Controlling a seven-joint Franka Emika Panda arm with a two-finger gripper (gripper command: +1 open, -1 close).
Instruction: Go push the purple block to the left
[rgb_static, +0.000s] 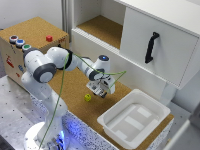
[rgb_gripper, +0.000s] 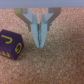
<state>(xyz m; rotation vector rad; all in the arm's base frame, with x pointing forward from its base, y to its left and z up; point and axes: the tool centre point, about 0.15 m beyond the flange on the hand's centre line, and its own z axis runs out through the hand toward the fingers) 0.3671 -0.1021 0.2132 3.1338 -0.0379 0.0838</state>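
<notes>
The purple block (rgb_gripper: 11, 44) with yellow letters on its faces lies on the cork surface, close beside my gripper (rgb_gripper: 40, 43) but apart from it. The two fingers (rgb_gripper: 35, 30) are pressed together with nothing between them, tips just above the cork. In the exterior view my gripper (rgb_static: 102, 91) hangs low over the cork strip. Another small block (rgb_static: 88, 97) sits just off it, toward the exterior view's left, and looks yellowish from there.
A white tray (rgb_static: 116, 105) stands on the cork toward the exterior view's right of the gripper. A white cabinet with a black handle (rgb_static: 151, 47) is behind. A cork box (rgb_static: 35, 30) carrying buttons and a red block (rgb_static: 49, 38) stands at the back left.
</notes>
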